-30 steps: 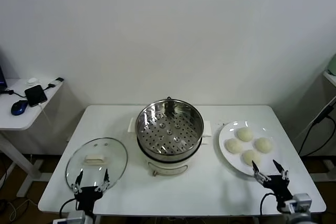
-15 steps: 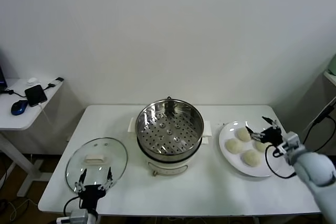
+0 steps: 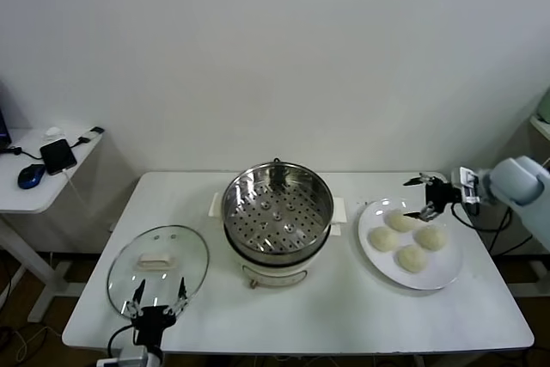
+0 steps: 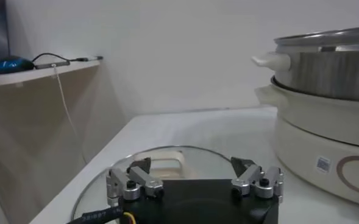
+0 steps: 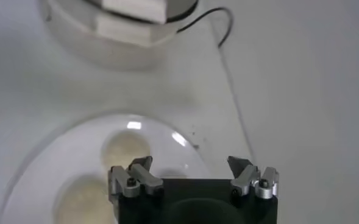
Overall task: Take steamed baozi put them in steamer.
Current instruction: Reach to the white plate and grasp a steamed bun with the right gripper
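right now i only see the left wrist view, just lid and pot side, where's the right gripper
observer: the right gripper hangs open over the far side of the plate, right of the steamer.
operator: how many baozi on it
observer: four baozi, all on the plate, none gripped.
operator: anything in the steamer
observer: nothing, its perforated floor is bare.
operator: where's my left gripper from above
observer: the left gripper is open at the lid's near rim, by the table's front edge.
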